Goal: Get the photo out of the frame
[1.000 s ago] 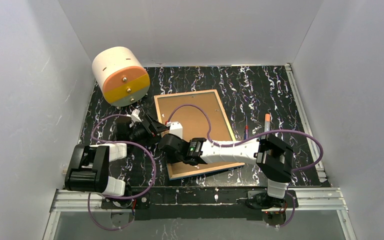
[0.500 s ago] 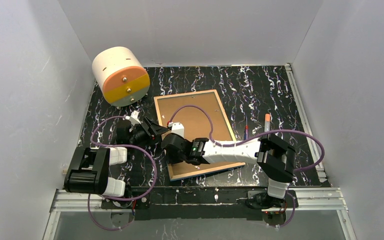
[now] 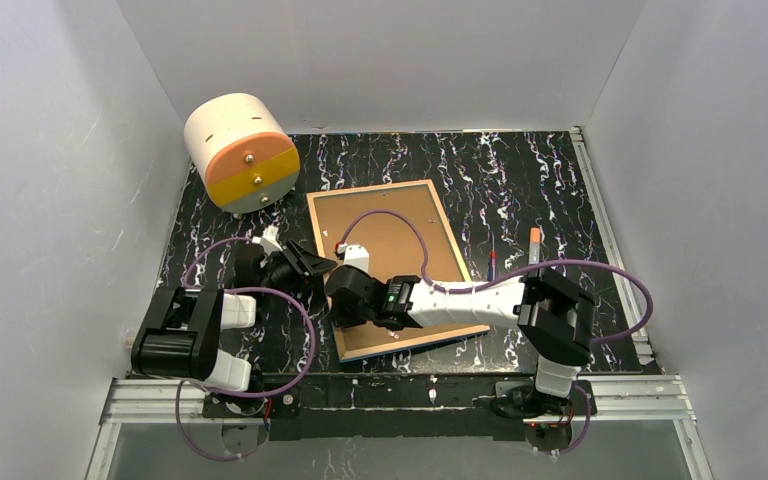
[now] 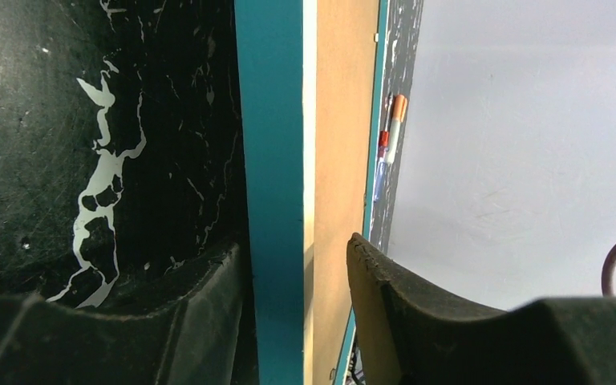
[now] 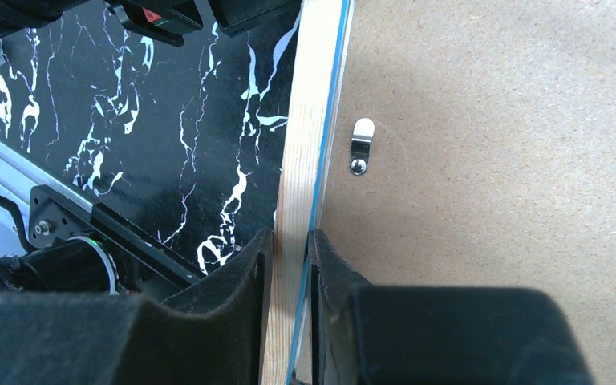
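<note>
We show the frame (image 3: 370, 188) face-down mid-table, backing board (image 3: 380, 245) in place, photo hidden beneath; right gripper (image 5: 289, 265) clamps its wooden edge, left gripper (image 4: 297, 265) straddles that edge, grip uncertain; extraction not begun

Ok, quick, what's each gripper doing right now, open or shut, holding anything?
Left gripper: open, jaws either side of the frame, not clamped.
Right gripper: shut on the frame's wooden edge.
</note>
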Controlling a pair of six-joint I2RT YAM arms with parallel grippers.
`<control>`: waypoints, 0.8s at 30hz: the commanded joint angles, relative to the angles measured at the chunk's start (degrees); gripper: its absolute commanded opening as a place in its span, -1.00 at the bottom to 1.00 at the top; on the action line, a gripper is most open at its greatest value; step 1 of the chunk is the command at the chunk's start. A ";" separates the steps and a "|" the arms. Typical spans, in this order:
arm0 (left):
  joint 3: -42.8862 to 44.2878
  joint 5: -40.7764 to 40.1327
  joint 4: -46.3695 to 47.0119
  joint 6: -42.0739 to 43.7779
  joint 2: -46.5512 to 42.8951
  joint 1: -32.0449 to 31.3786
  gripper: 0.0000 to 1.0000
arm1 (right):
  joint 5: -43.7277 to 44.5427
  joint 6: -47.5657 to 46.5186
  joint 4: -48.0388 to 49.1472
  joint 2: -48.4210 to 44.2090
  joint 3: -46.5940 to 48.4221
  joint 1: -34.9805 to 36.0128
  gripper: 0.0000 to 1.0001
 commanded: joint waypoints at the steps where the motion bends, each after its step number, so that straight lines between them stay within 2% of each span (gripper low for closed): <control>1: -0.17 0.36 2.21 -0.32 0.45 -0.17 -0.11 | -1.15 0.05 7.27 -4.42 -0.04 0.15 -0.97; 6: -0.64 0.81 5.09 -1.36 1.64 -0.17 -0.16 | -1.76 -0.24 7.30 -4.45 0.18 -0.05 -0.97; 13: -1.04 1.82 7.80 -1.87 2.08 -0.17 -0.35 | -2.29 -0.50 8.19 -4.82 -0.17 -0.34 -0.97; 24: -1.26 2.58 10.46 -3.02 2.09 -0.17 -0.45 | -2.70 -0.53 8.67 -4.96 -0.60 -0.47 -0.97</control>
